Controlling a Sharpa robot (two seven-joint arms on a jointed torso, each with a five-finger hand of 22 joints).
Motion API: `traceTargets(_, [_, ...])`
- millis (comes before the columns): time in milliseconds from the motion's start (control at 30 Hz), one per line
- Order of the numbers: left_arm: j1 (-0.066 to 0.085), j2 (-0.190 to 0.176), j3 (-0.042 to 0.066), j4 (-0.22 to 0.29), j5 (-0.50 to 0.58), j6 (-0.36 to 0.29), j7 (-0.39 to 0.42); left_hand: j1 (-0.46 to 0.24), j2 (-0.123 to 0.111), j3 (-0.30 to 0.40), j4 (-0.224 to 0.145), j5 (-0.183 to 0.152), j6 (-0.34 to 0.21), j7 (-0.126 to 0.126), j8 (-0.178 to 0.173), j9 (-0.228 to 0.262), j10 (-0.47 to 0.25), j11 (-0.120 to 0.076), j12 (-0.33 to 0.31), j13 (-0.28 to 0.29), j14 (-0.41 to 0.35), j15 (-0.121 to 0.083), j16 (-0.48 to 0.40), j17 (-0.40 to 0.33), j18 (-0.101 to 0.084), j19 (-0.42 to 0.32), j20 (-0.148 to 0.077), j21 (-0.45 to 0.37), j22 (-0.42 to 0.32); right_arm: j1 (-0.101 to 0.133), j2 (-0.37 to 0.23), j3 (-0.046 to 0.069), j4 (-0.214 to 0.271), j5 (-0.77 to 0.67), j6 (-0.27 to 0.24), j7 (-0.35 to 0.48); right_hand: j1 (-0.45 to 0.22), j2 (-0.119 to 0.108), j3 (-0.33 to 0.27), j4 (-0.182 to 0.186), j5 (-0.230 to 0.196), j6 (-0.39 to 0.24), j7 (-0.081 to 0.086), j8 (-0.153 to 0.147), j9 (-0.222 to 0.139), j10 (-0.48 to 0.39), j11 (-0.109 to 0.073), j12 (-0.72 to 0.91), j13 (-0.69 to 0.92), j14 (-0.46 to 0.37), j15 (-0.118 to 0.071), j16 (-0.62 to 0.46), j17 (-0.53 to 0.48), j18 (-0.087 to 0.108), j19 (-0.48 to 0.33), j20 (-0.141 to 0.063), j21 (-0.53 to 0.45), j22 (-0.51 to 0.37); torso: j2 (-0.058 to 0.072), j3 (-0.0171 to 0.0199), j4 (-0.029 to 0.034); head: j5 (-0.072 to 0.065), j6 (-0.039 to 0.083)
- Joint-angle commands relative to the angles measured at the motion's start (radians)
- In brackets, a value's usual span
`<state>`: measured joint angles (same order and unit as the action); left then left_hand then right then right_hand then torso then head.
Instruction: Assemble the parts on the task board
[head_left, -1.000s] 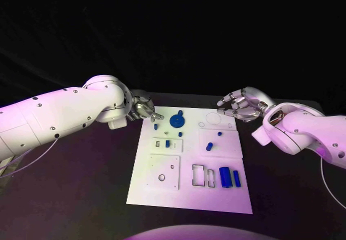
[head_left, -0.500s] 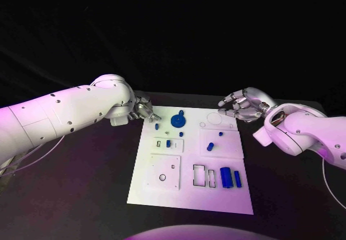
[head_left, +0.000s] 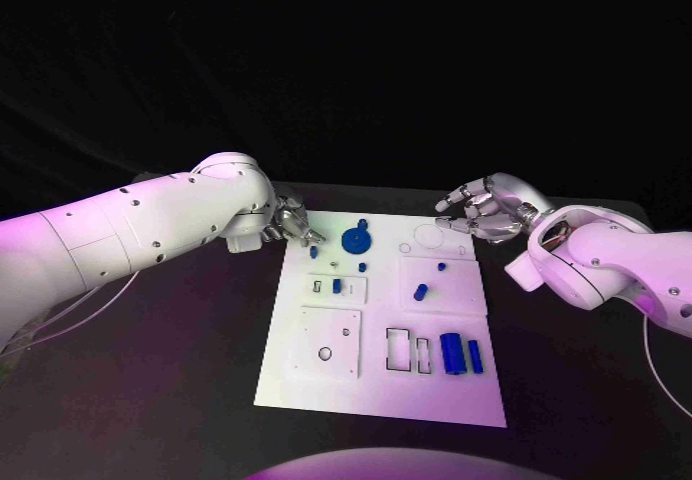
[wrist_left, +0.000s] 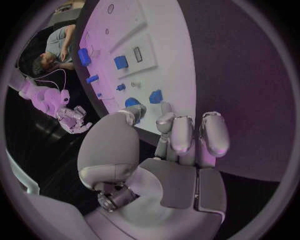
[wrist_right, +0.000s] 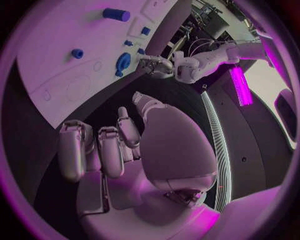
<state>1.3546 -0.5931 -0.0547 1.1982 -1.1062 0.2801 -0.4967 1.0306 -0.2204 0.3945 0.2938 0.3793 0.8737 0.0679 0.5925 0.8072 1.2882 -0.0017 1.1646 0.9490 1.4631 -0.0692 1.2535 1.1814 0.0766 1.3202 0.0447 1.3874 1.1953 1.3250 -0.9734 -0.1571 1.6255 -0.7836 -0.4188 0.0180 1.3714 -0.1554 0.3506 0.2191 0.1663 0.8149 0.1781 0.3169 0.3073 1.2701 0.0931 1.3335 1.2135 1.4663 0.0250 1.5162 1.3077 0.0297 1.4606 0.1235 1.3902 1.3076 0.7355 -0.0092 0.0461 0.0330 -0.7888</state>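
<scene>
The white task board (head_left: 329, 385) lies in the middle of the black table. Several blue parts are on it: a round disc with a knob (head_left: 355, 239) near the far edge, small pieces (head_left: 336, 286) (head_left: 420, 293) mid-board, and two long bars (head_left: 451, 353) at the near right. My left hand (head_left: 290, 226) hovers at the board's far left corner, fingers apart and holding nothing; a small blue piece (wrist_left: 155, 96) lies just past its fingertips (wrist_left: 181, 131). My right hand (head_left: 483, 211) hangs by the far right corner, fingers loosely curled around nothing.
The board has recessed outlines: a square plate with a hole (head_left: 329, 343) and rectangular slots (head_left: 405, 352) near the front. Bare black table (head_left: 159, 380) surrounds the board on both sides. In the right wrist view, the left hand (wrist_right: 156, 64) sits beyond the disc (wrist_right: 122, 62).
My left arm has lowered its hand slightly, still over the board's far left corner. The right hand has stayed put.
</scene>
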Motion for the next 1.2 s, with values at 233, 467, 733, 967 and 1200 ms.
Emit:
traceTargets(233, [-0.001,0.008,-0.001,-0.007,0.012,0.026,0.011,0.005,-0.001,-0.008,-0.001,0.001,-0.002,0.004,-0.006,-0.003,-0.009,0.0,-0.004,-0.001,-0.001,0.008,-0.005,0.0,0.007,-0.005,0.003,-0.002,0.002,-0.001,0.002,0.0,0.001,-0.011,0.004,0.007,-0.008,-0.001,0.002,0.005,0.007,-0.001,0.0,0.003,0.0,-0.006,0.0,-0.005,-0.001,0.067,-0.007,-0.006,0.121,0.019,-0.006,-0.001,-0.003,0.15,-0.001,-0.0002,0.0006,0.002,-0.002])
traceTargets(467, [-0.003,0.012,-0.003,-0.007,0.016,0.039,0.01,0.017,0.007,-0.008,-0.003,0.002,0.003,0.003,-0.008,-0.007,-0.009,-0.001,-0.002,0.0,0.0,0.007,-0.001,0.004,0.006,-0.001,0.004,0.0,0.007,-0.001,0.004,0.0,0.0,-0.011,0.005,0.007,-0.008,-0.001,0.003,0.005,0.008,-0.001,0.0,0.003,0.0,-0.006,0.0,-0.006,-0.002,0.067,-0.007,-0.007,0.121,0.019,-0.006,-0.001,-0.004,0.15,0.0,-0.0006,0.0005,0.003,-0.005])
traceTargets(733, [-0.005,0.015,-0.003,-0.01,0.017,0.049,0.01,0.032,0.017,-0.006,-0.003,0.002,0.01,0.001,-0.011,-0.01,-0.005,-0.003,0.004,0.005,0.003,0.006,0.003,0.009,0.005,0.003,0.004,0.004,0.014,-0.001,0.005,0.0,0.0,-0.011,0.004,0.007,-0.007,0.0,0.004,0.005,0.008,-0.001,0.0,0.003,0.0,-0.006,0.0,-0.006,-0.002,0.067,-0.007,-0.007,0.12,0.02,-0.006,-0.001,-0.005,0.149,-0.001,-0.0001,0.0016,0.002,-0.008])
traceTargets(967, [-0.007,0.017,-0.004,-0.011,0.019,0.05,0.009,0.056,0.033,0.0,-0.004,0.002,0.017,-0.001,-0.014,-0.014,-0.005,-0.005,0.003,0.0,0.005,0.004,0.006,0.011,0.005,0.005,0.003,0.005,0.016,-0.001,0.005,0.0,0.0,-0.011,0.004,0.007,-0.007,0.0,0.004,0.005,0.008,-0.001,0.0,0.003,0.0,-0.006,0.0,-0.006,-0.002,0.067,-0.007,-0.007,0.12,0.02,-0.006,-0.001,-0.005,0.149,-0.001,-0.0003,-0.0002,0.003,-0.011])
traceTargets(1200, [-0.007,0.016,-0.004,-0.009,0.027,0.05,0.009,0.174,0.072,0.048,-0.018,0.003,0.023,-0.01,-0.013,-0.014,-0.002,-0.013,0.003,-0.004,0.007,-0.003,0.008,0.014,0.004,0.007,-0.001,0.006,0.021,-0.001,0.005,0.0,0.0,-0.012,0.004,0.007,-0.007,0.0,0.004,0.005,0.008,-0.001,0.0,0.003,0.0,-0.006,0.0,-0.006,-0.002,0.067,-0.007,-0.007,0.12,0.02,-0.006,-0.001,-0.005,0.149,-0.002,0.0006,0.0007,0.001,-0.015])
